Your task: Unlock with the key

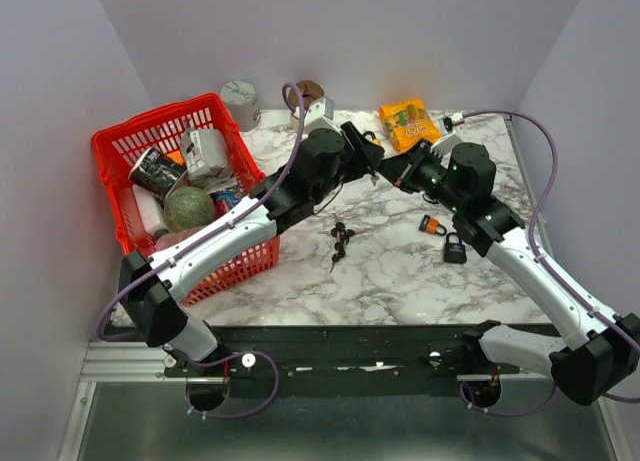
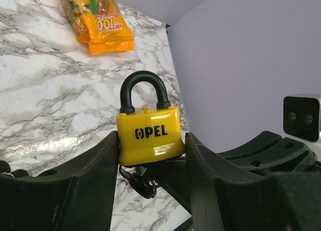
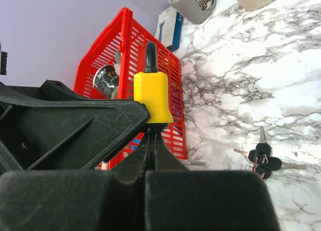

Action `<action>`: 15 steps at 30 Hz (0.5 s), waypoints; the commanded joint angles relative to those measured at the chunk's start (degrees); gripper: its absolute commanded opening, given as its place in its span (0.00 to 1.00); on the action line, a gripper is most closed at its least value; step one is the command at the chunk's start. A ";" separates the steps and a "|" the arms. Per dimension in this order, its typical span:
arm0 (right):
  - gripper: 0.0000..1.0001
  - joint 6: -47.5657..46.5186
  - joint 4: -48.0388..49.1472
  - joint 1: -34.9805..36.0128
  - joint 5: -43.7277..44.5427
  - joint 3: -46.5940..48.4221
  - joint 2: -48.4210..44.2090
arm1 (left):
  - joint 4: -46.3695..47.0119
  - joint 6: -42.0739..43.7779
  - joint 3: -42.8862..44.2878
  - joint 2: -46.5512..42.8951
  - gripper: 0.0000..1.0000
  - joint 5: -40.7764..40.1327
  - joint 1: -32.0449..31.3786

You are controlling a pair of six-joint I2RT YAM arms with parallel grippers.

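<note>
A yellow padlock point(image 2: 149, 135) marked OPEL, with its black shackle closed, is clamped upright between the fingers of my left gripper point(image 2: 150, 141), above the table. Side-on in the right wrist view, the padlock point(image 3: 152, 96) stands just above my right gripper point(image 3: 153, 132), whose fingers are pressed together under the lock's base. A dark key with a ring point(image 2: 142, 183) hangs from the padlock's underside. In the top view, the left gripper point(image 1: 372, 161) and right gripper point(image 1: 396, 173) meet tip to tip over the middle back of the table and hide most of the padlock.
A bunch of keys point(image 1: 340, 241) lies mid-table. A small orange padlock point(image 1: 432, 224) and a black padlock point(image 1: 454, 249) lie to its right. A red basket point(image 1: 130, 141) of items stands at left. An orange snack bag point(image 1: 408, 123) and a grey cup point(image 1: 240, 103) are at the back.
</note>
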 commanded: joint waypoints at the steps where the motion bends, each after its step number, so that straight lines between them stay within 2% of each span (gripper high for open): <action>1: 0.01 -3.04 6.47 -1.56 11.29 4.83 1.98 | -3.42 -0.98 2.14 -0.69 0.00 14.24 -4.21; 4: 0.02 -3.13 3.30 -1.56 12.24 3.96 0.06 | -3.68 -1.25 2.32 -0.52 0.00 14.15 -4.21; 7: 0.07 -3.74 2.42 -1.47 12.08 3.16 -1.88 | -4.39 -2.12 2.32 -0.43 0.00 13.45 -3.86; 15: 0.14 -4.45 -12.87 -1.56 6.89 3.95 -2.68 | -2.55 -6.52 2.93 1.32 0.00 10.54 -0.70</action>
